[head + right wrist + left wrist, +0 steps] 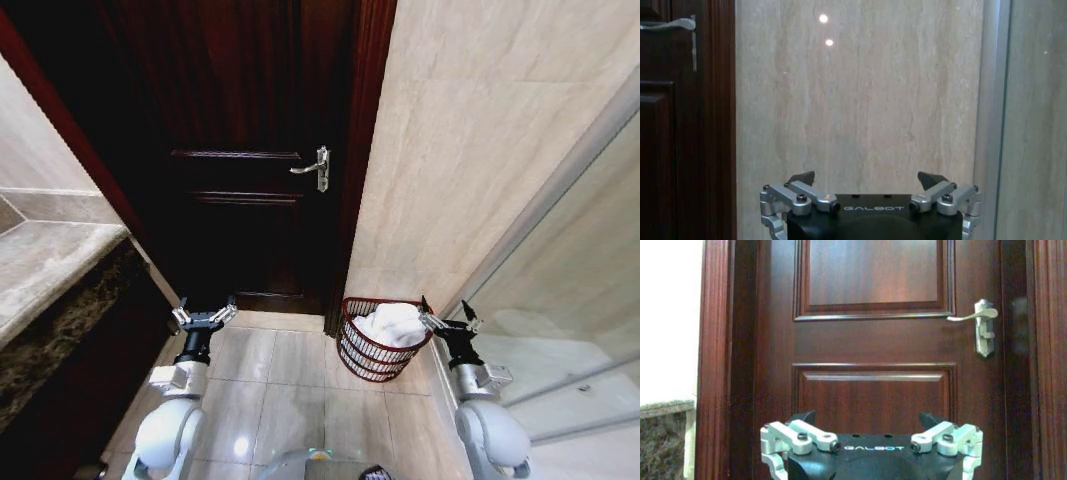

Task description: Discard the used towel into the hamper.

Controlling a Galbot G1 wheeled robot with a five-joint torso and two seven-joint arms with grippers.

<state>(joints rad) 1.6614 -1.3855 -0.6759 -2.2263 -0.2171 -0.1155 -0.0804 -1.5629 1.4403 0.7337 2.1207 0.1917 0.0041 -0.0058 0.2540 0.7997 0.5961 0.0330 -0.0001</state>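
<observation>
Crumpled white towel (392,324) in ribbed hamper (372,352)

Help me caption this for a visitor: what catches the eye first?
The white towel heaped in the reddish-brown hamper on the tiled floor, against the marble wall beside the dark wooden door. The open right claw hangs next to the hamper; the open left claw faces the door.

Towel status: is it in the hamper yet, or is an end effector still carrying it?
Looks done: the white towel lies inside the hamper, which stands on the floor by the tiled wall. Nothing is in hand: the left end effector is open and empty, facing the door, and the right end effector is open and empty beside the hamper's rim. Nothing visible is left of the job.
</observation>
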